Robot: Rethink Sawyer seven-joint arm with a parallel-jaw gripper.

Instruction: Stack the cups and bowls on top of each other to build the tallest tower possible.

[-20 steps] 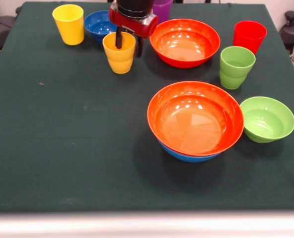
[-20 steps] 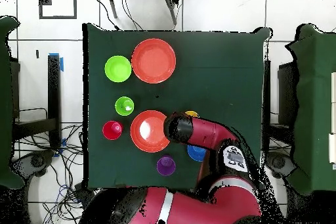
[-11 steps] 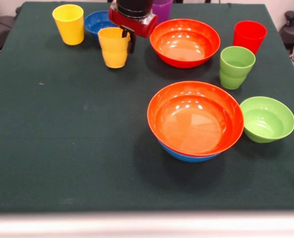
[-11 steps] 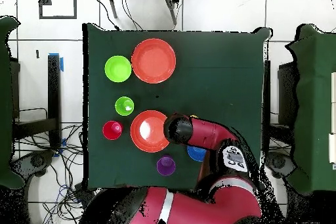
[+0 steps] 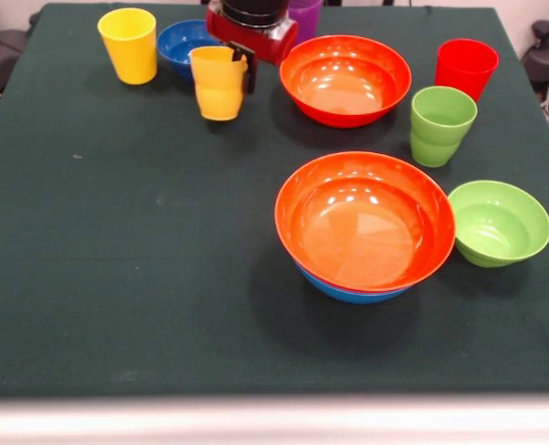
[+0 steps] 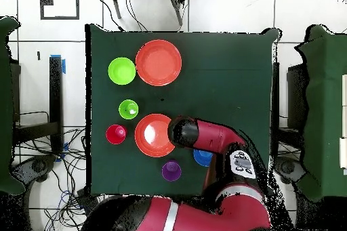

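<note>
Front view: my tool grips the yellow-orange cup by its rim, one dark finger showing against the cup's right side, the jaws closed on the wall. The cup hangs slightly tilted; I judge it just clear of the green surface, though its shadow lies close beneath. Behind it stand the yellow cup, the small dark blue bowl and the purple cup, partly hidden by the tool body.

The tower base sits in the foreground: an orange-red bowl nested in the light blue bowl, of which only a lower crescent shows. A second orange-red bowl lies just beside the tool; the red cup, green cup and small green bowl stand further right.

Overhead view: the arm covers the held cup, so I cannot check the grasp from above.

Step in hand, as I judge it: carrying the cup to the nested bowls. To do it well I would raise the cup higher than both orange-red rims before moving sideways, keep the grip firm since a one-sided rim hold lets the cup swing, level it, then lower it to the centre of the bowl's floor before opening, so it stands upright.
</note>
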